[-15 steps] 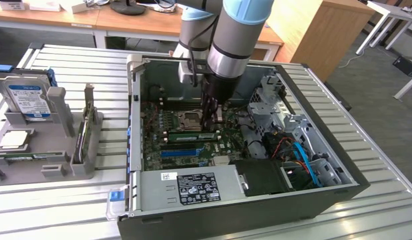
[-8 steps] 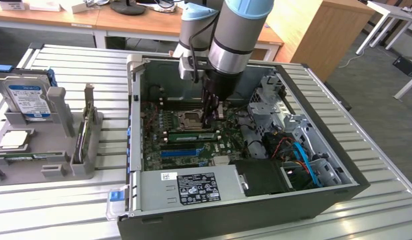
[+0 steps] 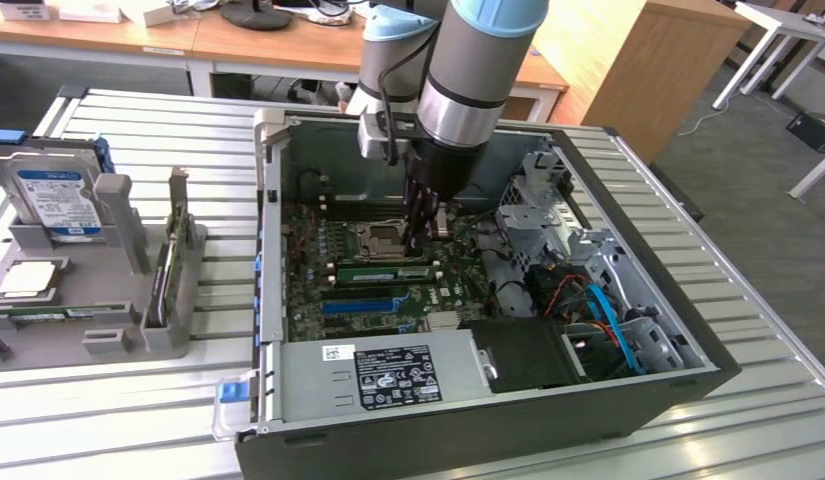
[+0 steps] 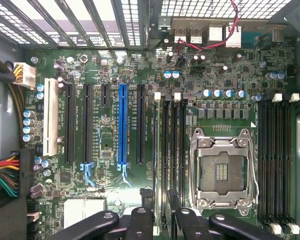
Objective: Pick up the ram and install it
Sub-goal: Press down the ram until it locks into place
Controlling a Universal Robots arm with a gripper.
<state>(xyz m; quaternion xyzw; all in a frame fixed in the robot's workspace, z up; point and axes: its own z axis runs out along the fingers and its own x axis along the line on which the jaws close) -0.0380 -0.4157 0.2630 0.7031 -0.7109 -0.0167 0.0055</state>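
Step in hand, my judgement: seating. The pick-up looks finished and the work is at the memory slots.

- Slatted metal surface (image 3: 746,300) carries the open computer case (image 3: 679,385) and, towards the exterior view's left, a grey parts holder (image 3: 112,320).
- Arm (image 3: 466,90) reaches straight down into the case, over the motherboard (image 4: 110,65).
- The ram (image 3: 381,270) lies lengthwise along a black slot just beside the CPU socket (image 4: 222,172), on the socket's side nearer the blue slot (image 4: 122,122). Its green face shows level with the slot line. Fully latched or only resting: cannot tell.
- Pincer (image 4: 164,222) hangs directly above that bank of slots. Its two black fingers (image 4: 140,222) stand apart with a clear gap between them, and I see nothing clamped in that gap. Whether the tips touch the stick's top edge is hidden.

Next move calls for, as I read it: an even, straight-down push along the stick's edge, with no tilt, and both white end clips (image 4: 157,95) snapped in. A skewed push risks a half-seated board.

Writing:
- Power supply (image 3: 385,372): a black-and-white label with logos, text too small to read.
- Hard drive (image 3: 59,200) standing in the holder: a white and blue label, unreadable.
- Board silkscreen next to the slots: present, illegible.
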